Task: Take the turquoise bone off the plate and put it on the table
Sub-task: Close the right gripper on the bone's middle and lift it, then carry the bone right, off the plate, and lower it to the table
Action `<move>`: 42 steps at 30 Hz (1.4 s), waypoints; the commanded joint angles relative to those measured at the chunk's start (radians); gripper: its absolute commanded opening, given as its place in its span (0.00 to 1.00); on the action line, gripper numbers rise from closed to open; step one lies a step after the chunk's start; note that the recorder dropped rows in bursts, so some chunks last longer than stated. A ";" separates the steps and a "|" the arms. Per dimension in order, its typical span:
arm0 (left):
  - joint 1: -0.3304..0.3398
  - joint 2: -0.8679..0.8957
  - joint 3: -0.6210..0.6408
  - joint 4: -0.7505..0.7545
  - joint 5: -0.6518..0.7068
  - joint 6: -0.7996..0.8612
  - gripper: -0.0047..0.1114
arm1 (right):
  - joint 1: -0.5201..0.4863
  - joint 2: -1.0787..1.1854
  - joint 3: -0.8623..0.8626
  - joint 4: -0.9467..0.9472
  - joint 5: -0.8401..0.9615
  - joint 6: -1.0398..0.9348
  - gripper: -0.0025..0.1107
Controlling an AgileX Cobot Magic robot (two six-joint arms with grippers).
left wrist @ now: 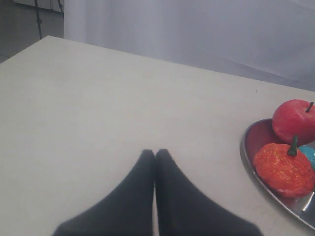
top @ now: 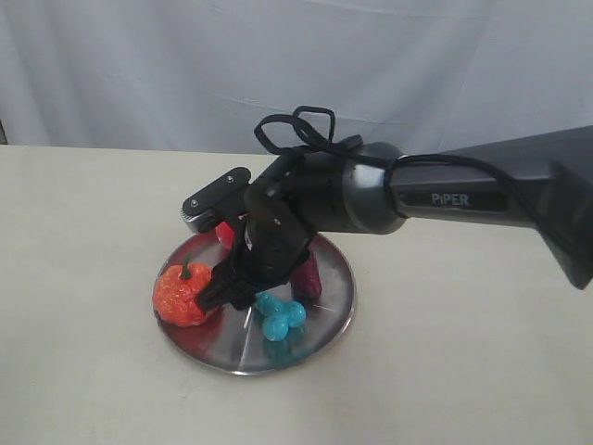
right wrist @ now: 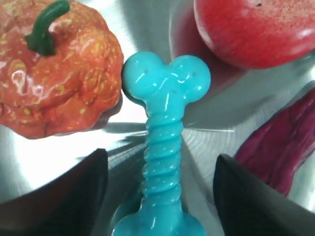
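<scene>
One turquoise bone (right wrist: 165, 162) on the plate (top: 335, 283), right tool (right wrist: 161, 160) spread open astride its shaft.
Glossy, ribbed, knob-ended, it lies on the plate's near half, just right of the pumpkin (top: 182, 295); left tool (left wrist: 155, 155) is closed.

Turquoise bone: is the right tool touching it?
Apart. The right wrist view shows the right tool straddling the turquoise bone, with bare plate between both fingers and the shaft.

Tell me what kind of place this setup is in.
Probably a robot test or data-collection bench, not a kitchen: a plain beige table backed by a hung pale cloth, a PiPER-marked arm, and toy items, a pumpkin and turquoise bone, staged on a steel plate.
</scene>
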 commanded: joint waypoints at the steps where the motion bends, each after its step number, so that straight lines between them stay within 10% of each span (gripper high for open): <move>1: 0.004 -0.001 0.003 0.006 -0.005 -0.002 0.04 | 0.000 0.020 -0.007 0.004 -0.018 0.000 0.55; 22: 0.004 -0.001 0.003 0.006 -0.005 -0.002 0.04 | 0.000 0.085 -0.007 0.008 -0.061 0.000 0.55; 29: 0.004 -0.001 0.003 0.006 -0.005 -0.002 0.04 | 0.000 0.088 -0.007 0.002 -0.063 0.005 0.03; 42: 0.004 -0.001 0.003 0.006 -0.005 -0.002 0.04 | 0.003 -0.130 -0.007 0.006 -0.028 0.039 0.02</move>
